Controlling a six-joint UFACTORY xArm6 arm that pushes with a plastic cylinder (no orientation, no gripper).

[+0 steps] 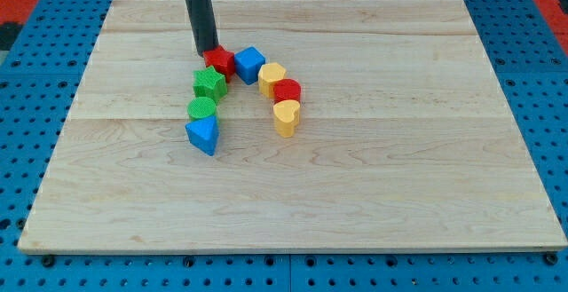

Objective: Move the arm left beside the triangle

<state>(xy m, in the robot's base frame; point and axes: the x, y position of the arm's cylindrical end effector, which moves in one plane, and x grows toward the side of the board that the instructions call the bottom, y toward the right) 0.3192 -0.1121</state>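
My tip (pixel 206 53) rests on the board at the upper left of the block cluster, touching or nearly touching the red star-like block (pixel 219 62). The blue triangle (pixel 203 134) lies at the bottom of the left column, well below my tip. Between them sit a green star-like block (pixel 209 83) and a green cylinder (pixel 202 108). A blue cube (pixel 250 63) sits right of the red block.
A right column curves down from the blue cube: a yellow block (pixel 272 78), a red cylinder (pixel 287 90) and a yellow heart (pixel 286 117). All lie on a wooden board (pixel 399 168) set on a blue pegboard table (pixel 27 79).
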